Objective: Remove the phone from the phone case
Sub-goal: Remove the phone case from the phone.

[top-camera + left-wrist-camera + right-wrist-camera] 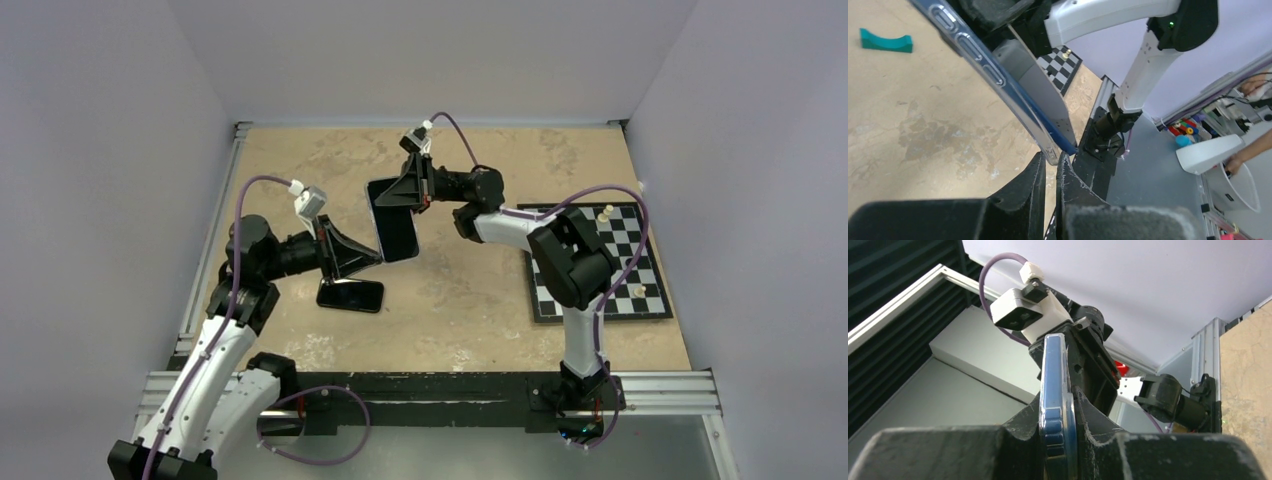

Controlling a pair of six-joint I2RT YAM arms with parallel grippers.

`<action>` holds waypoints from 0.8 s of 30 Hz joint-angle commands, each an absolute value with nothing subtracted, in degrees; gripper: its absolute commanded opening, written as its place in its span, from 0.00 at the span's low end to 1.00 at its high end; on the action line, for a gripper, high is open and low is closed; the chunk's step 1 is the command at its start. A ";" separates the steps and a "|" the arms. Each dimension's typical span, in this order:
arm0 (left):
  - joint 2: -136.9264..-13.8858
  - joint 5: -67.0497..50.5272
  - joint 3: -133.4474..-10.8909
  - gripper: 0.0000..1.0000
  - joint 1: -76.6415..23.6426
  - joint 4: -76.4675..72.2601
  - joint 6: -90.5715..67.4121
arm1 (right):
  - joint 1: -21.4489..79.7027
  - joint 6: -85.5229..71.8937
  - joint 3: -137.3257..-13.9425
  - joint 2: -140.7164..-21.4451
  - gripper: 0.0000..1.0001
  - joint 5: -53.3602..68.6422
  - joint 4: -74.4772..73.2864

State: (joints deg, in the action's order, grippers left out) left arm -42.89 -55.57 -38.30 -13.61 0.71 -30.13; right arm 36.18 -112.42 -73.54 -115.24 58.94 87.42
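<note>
A blue phone (395, 225) in a clear case is held upright above the table's middle. My right gripper (412, 195) is shut on its upper part; in the right wrist view the phone (1052, 385) stands edge-on between the fingers of that gripper (1060, 402). My left gripper (377, 258) is at the phone's lower corner. In the left wrist view its tips (1052, 159) pinch the corner of the clear case (979, 56), and that corner stands slightly apart from the blue phone edge (1050, 127).
A flat black slab like a phone (350, 295) lies on the table under the left gripper. A chessboard (600, 265) with a few pieces (604, 212) sits at the right. A teal block (885, 41) lies on the table.
</note>
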 commanded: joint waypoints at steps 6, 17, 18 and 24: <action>-45.59 -29.12 -39.03 0.00 -12.83 9.24 -26.37 | 38.51 -126.58 -73.44 -110.44 0.00 48.71 102.22; -46.78 -34.44 -33.71 0.22 -12.92 -5.62 -43.99 | 38.77 -120.07 -71.86 -110.34 0.00 46.92 98.69; -46.96 -34.68 -33.03 0.26 -12.92 -6.86 -45.23 | 38.84 -119.91 -71.82 -110.38 0.00 46.85 98.55; -49.15 -34.91 -32.81 0.37 -13.23 -7.32 -46.39 | 38.98 -115.52 -71.21 -108.75 0.00 46.54 94.13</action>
State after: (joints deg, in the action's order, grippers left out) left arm -45.63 -44.31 -34.13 -13.91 -7.40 -46.65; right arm 35.11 -110.74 -70.37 -115.24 49.30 83.88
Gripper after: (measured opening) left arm 0.364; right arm 0.179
